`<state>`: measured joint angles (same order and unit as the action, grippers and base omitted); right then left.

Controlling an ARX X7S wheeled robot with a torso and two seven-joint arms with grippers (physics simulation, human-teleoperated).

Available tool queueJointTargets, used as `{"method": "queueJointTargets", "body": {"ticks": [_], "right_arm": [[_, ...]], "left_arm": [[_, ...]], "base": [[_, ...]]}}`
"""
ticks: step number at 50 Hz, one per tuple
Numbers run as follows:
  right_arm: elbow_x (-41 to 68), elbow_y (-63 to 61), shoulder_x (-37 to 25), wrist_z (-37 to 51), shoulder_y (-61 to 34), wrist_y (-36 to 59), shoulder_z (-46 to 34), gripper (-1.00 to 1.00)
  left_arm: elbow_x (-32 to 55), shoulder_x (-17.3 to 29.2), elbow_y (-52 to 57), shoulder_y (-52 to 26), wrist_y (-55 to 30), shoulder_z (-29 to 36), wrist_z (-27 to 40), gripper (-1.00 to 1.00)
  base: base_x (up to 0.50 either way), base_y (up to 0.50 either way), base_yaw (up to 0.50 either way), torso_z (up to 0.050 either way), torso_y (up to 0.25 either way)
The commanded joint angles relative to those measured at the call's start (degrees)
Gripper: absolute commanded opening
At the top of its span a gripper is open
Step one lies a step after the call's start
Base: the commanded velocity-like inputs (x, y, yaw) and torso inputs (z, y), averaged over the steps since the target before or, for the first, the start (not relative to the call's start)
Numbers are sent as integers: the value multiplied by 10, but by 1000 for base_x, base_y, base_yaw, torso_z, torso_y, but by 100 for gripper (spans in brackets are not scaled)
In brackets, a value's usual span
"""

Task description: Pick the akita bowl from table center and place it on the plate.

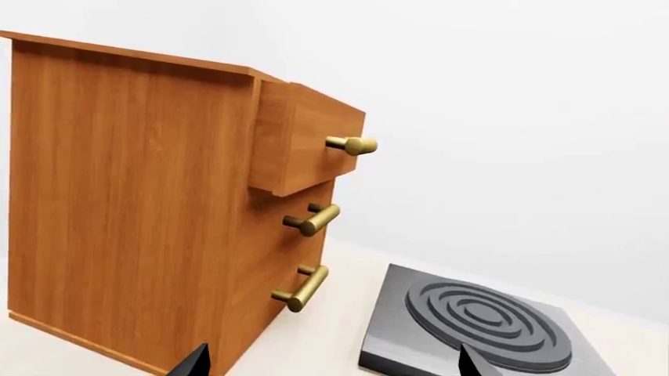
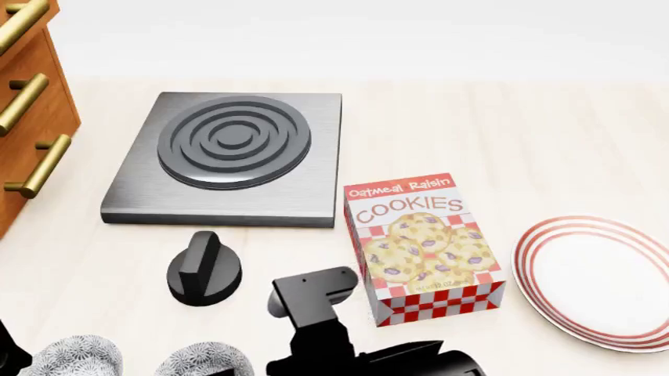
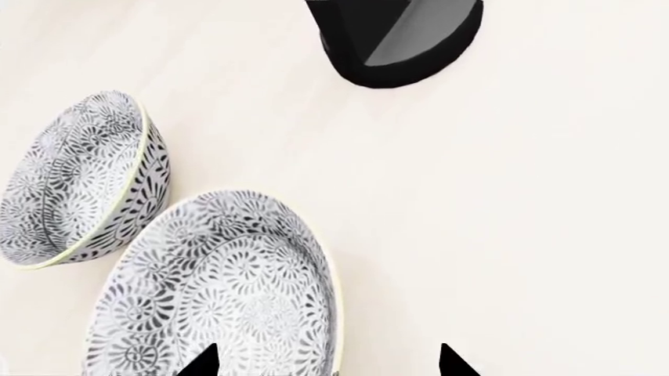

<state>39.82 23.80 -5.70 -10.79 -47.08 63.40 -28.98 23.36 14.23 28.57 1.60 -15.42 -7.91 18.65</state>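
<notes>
Two identical speckled grey-and-white bowls lie side by side near the table's front edge. The akita bowl [image 3: 219, 290] [image 2: 204, 362] is the one closer to the middle, and its twin [image 3: 84, 184] [image 2: 78, 354] lies to its left. My right gripper [image 3: 326, 364] is open, just above the akita bowl. One fingertip is over the bowl's patterned wall and the other over bare table, so the jaws straddle the rim. The plate [image 2: 606, 282], white with red rings, lies at the right edge. My left gripper [image 1: 334, 364] is open and holds nothing. It hangs near the cabinet.
A black knob [image 2: 204, 270] [image 3: 403, 39] stands just beyond the bowls. A cookie box [image 2: 424, 247] stands between the bowls and the plate. A grey burner slab [image 2: 230, 153] [image 1: 471, 325] lies behind. A wooden drawer cabinet [image 1: 125, 196] [image 2: 27, 110] is at the left.
</notes>
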Motion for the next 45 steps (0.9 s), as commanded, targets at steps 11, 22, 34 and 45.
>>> {"method": "queueJointTargets", "body": {"ticks": [11,22,34,45], "right_arm": [[8,-11,-6,2,1,-5,-11,-100],[-4,-88,-24,52,22,-70,23,-100],[-34,-405,-120,167,64,-81,47,-100],[-1,-641,-197,264,47,7,129,-100]], "left_arm": [[8,6,6,1,-1,1,6,100],[8,7,7,0,-1,6,8,100],[12,10,10,0,-1,9,10,100],[11,11,14,4,2,15,12,100]], "base": [[0,0,0,0,0],[0,0,0,0,0],[0,0,0,0,0],[0,0,0,0,1]]}}
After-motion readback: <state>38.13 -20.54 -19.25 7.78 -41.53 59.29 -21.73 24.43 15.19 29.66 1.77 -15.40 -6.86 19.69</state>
